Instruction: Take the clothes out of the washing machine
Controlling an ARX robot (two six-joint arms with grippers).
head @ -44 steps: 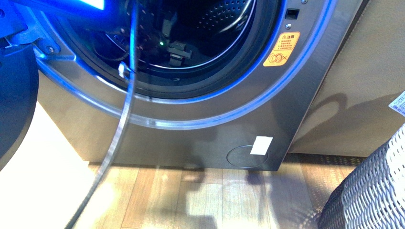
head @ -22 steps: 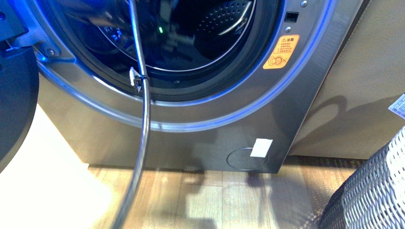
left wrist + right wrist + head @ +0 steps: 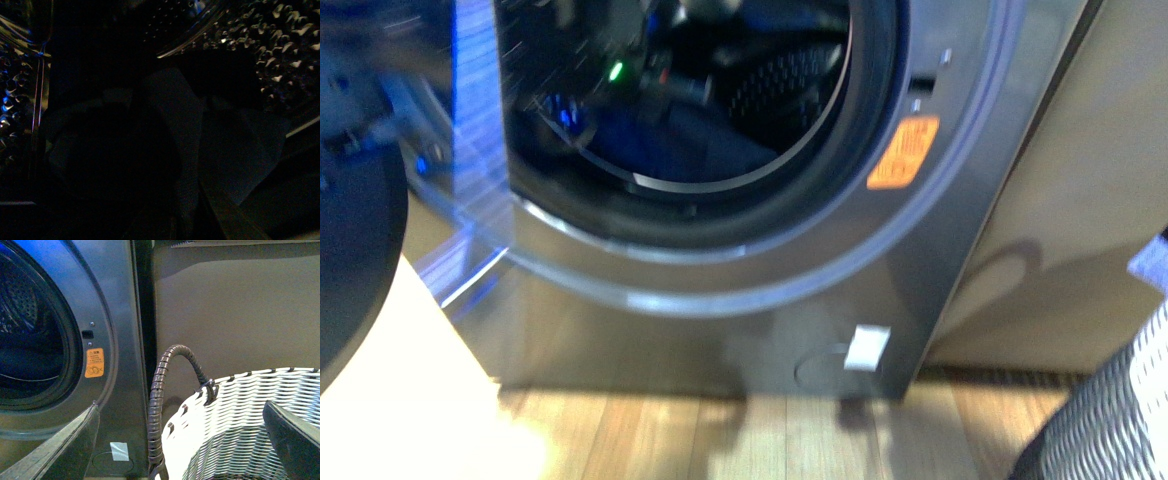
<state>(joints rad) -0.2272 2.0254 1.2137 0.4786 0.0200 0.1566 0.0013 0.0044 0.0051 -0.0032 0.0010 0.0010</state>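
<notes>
Woven basket (image 3: 240, 430): nearest, beside the machine; no cloth seen inside.
Right gripper (image 3: 180, 412): poised over the basket, fingers spread wide, nothing between them.
Washing machine (image 3: 820, 300): door open. Front view now smeared by motion, panel sitting lower in frame than half a second ago. Cable that crossed the opening swung left, a blurred band.
Clothes (image 3: 670, 140): navy heap low in the drum, newly exposed, not yet lifted out.
Left arm (image 3: 660, 70): inside the drum by a green light. Claw holding cloth; wrist picture dark.
Judged: cloth caught, lift in progress.
</notes>
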